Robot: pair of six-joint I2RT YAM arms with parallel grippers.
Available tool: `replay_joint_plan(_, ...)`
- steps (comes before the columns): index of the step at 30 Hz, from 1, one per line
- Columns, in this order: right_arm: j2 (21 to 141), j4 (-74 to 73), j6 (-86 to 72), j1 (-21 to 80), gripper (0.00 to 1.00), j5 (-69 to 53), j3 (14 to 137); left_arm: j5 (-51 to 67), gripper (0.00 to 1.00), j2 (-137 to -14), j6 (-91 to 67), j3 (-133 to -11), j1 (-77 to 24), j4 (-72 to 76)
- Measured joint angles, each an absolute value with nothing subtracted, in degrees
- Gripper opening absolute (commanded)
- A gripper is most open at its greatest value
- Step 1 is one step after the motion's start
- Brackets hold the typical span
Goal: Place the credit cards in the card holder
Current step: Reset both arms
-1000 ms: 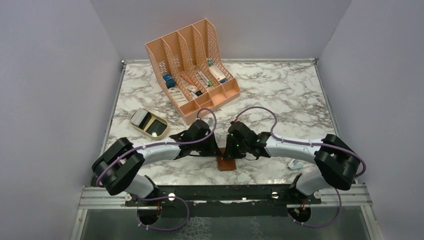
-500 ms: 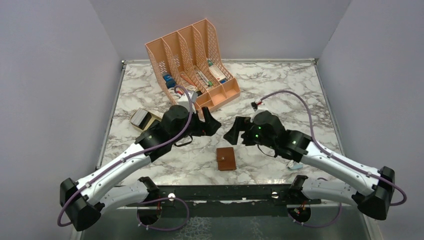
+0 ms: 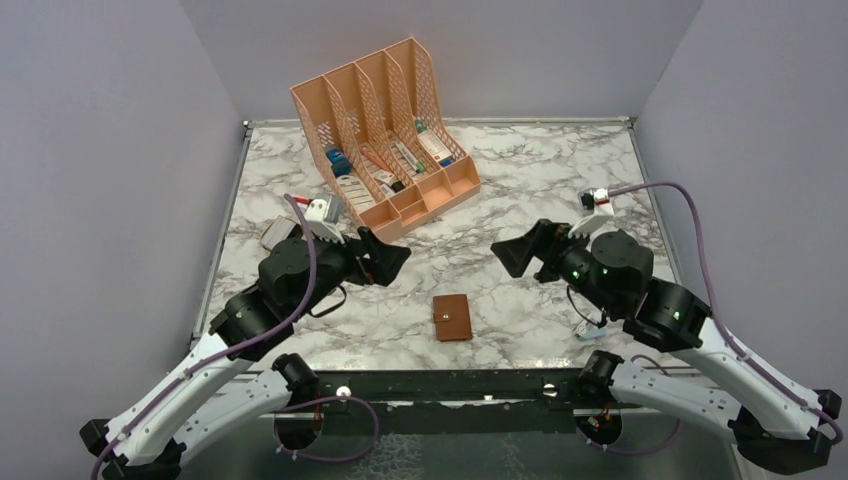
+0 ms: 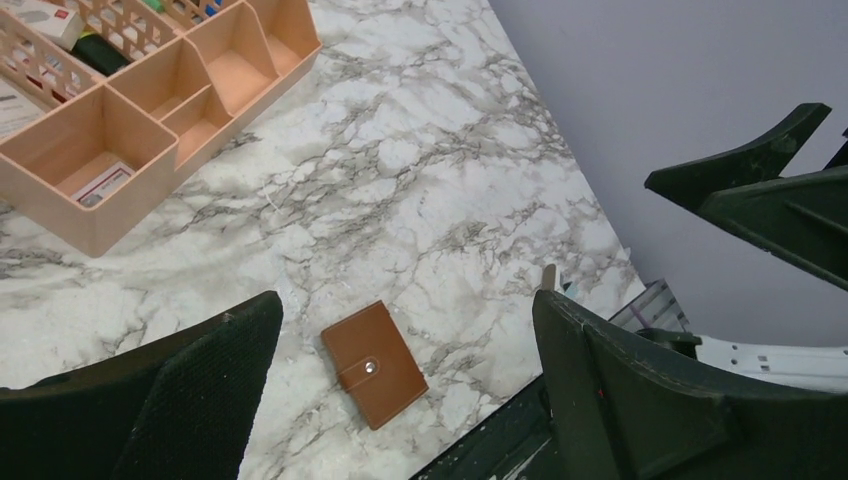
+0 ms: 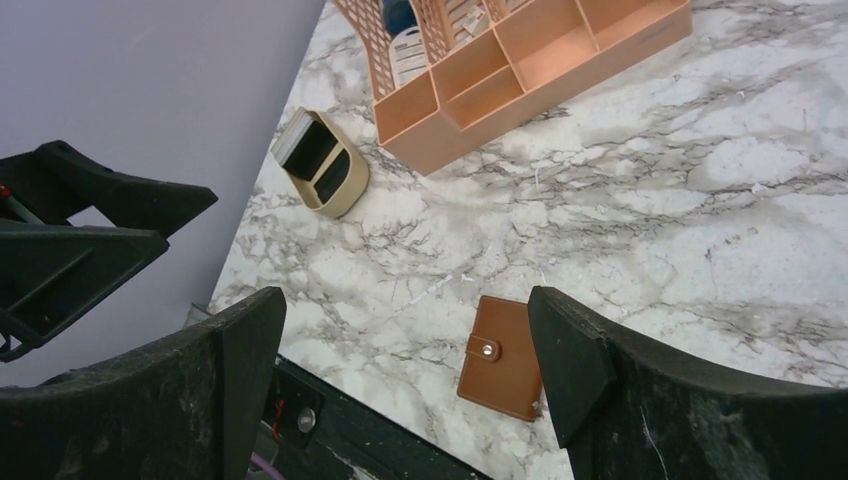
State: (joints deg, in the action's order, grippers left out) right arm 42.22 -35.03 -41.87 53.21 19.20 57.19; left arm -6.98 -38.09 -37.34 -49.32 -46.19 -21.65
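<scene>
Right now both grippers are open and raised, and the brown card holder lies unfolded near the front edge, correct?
No: the card holder is folded shut, snap tab fastened, as the left wrist view shows. The left gripper and right gripper are open and raised; it lies near the front edge.

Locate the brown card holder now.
Top view: the card holder lies closed near the front edge of the table, roughly centred, in front of the peach organizer.

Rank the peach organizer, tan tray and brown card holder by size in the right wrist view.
Largest: peach organizer, though cropped.
Then tan tray and card holder look alike; holder lies nearer the camera, so unranked.
</scene>
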Motion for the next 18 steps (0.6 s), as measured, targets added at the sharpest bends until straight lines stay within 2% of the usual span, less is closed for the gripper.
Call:
replay_joint_plan(8,39.24,-35.14,-43.38,53.21,0.93,19.92,50.33,-6.98,0.99,-33.01,-40.36,-41.32,-46.19,-22.68)
replay_joint_plan(18,40.07,-35.22,-44.75,53.28,0.93,19.94,49.08,-7.25,0.99,-32.53,-41.08,-40.69,-46.19,-23.09)
